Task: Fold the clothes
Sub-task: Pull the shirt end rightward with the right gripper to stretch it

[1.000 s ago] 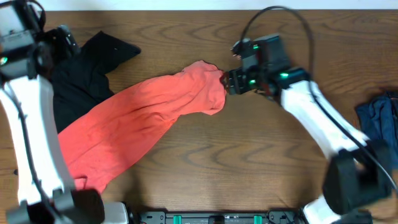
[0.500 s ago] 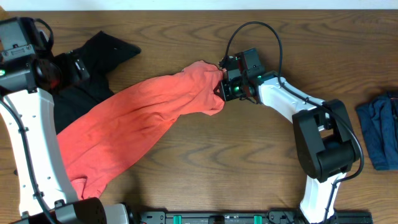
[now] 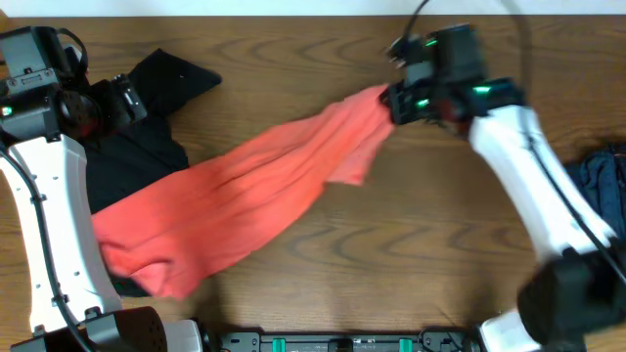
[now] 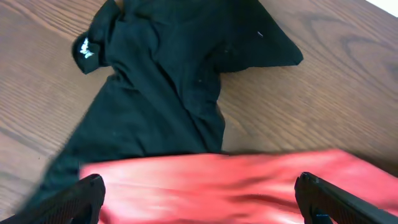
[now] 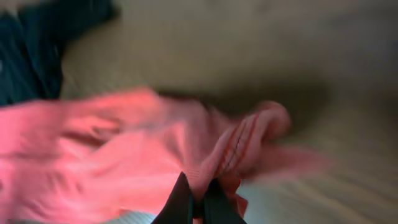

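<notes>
Overhead: right gripper [image 3: 393, 102] is clamped on one end of the red shirt [image 3: 245, 196]. The shirt runs as a stretched band from the jaws away down-left, and its far end lies over the black shirt [image 3: 147, 137]. Left gripper [image 3: 127, 98] is released, holds nothing, and sits over the black shirt, above the red shirt's far end.

Looks like the step is drawing the red shirt out flat before folding. To do it well:
- keep the pinch low and pull along the table [image 3: 411, 264], not upward
- have the left gripper take the far end so the cloth spreads instead of roping
- watch that the black shirt doesn't get dragged along

Blue clothes [image 3: 599, 181] are well off to the right gripper's other side, cut by the frame edge and partly behind the arm.

Left wrist: jaws stand wide. The red shirt is right below and between them, the black shirt is ahead of the fingers [image 4: 84, 196], and nothing touches either pad. The shirt edge nearest the camera is smeared.

Right wrist: heavy blur. Fingertips [image 5: 180, 202] are together with red cloth bunched at them. A ribbed hem or collar sits just ahead of the jaws, but I can't tell which. There is dark cloth [image 5: 31, 50] in the far corner, and I can't tell whether it's black or blue. No lettering shows on the red shirt in any view, so I can't tell which face is up.
</notes>
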